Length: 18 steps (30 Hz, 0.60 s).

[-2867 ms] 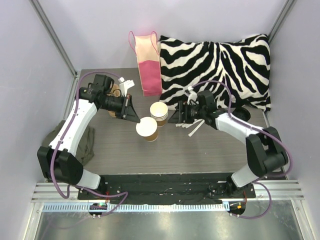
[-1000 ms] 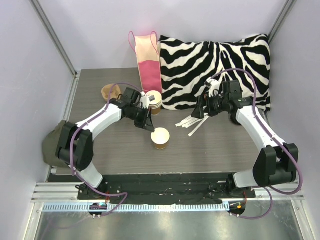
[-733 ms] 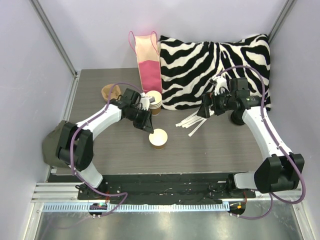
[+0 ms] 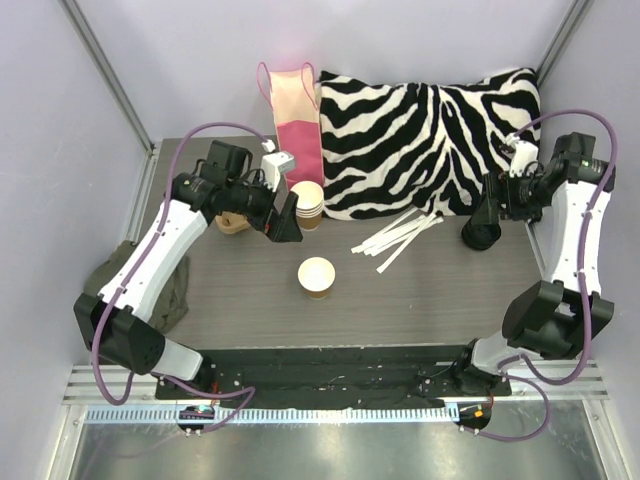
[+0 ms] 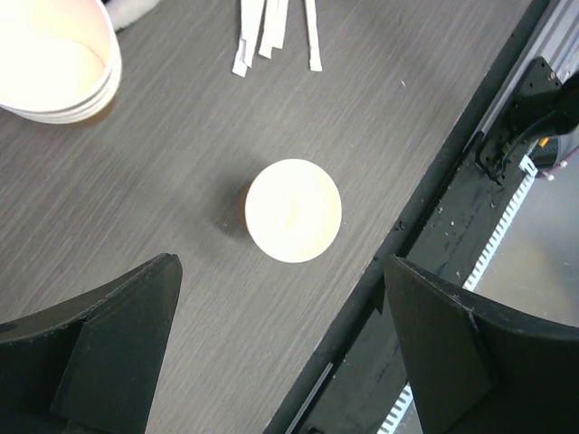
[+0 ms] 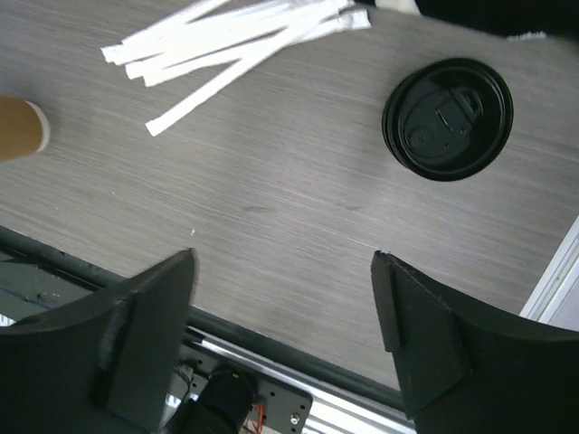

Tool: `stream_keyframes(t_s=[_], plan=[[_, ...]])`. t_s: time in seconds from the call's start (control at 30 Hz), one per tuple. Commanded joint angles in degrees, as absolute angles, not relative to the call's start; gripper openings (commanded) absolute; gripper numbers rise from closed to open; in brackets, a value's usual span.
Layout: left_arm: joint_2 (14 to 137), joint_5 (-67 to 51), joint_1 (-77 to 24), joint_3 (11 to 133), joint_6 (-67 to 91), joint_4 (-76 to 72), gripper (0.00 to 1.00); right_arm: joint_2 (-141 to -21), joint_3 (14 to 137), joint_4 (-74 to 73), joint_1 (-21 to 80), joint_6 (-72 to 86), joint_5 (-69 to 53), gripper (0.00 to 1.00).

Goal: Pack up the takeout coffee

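Note:
A kraft-brown takeout coffee cup [image 4: 317, 277] stands upright alone on the table, its open mouth showing cream in the left wrist view [image 5: 293, 210]. A stack of cream-white cups [image 4: 308, 203] stands by the pillow and shows at the top left of the left wrist view [image 5: 54, 63]. My left gripper [image 4: 285, 220] hovers open beside the stack, up and left of the lone cup, with nothing between its fingers [image 5: 280, 267]. My right gripper [image 4: 481, 228] is open at the table's far right, holding nothing [image 6: 283, 258]. The brown cup [image 6: 20, 129] sits at that view's left edge.
A pink and cream paper bag [image 4: 297, 125] stands at the back beside a zebra pillow [image 4: 430, 130]. White wrapped strips [image 4: 398, 235] lie mid-table. A round black lid [image 6: 448, 117] lies near the right edge. A tan pulp carrier [image 4: 232, 218] sits under the left arm; green cloth [image 4: 172, 290] hangs left.
My left gripper opened, let go of the brown cup and drew back up and left. The right arm swung out to the far right edge of the table.

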<state>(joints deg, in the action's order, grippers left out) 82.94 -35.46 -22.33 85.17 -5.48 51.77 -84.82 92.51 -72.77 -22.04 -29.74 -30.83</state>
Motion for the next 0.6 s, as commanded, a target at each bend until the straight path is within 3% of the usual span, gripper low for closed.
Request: stream_keyframes(t_s=[0.0,0.2,0.57], plan=[[83.7,-37.3,-22.4,84.8,-7.1,54.1,1.0,-88.8,92.6,-73.2,-22.1,-33.2,-24.5,0.81],[83.1,-39.5,-22.4,81.7,-6.6,52.5,1.0,-98.9,94.7,-70.6,-22.2,-32.4,-22.2,0.62],[83.1,-40.3,-22.4,77.8,-4.3,49.5,1.0,-109.6,100.2,-67.4,-20.6,-28.3,-19.8,0.55]])
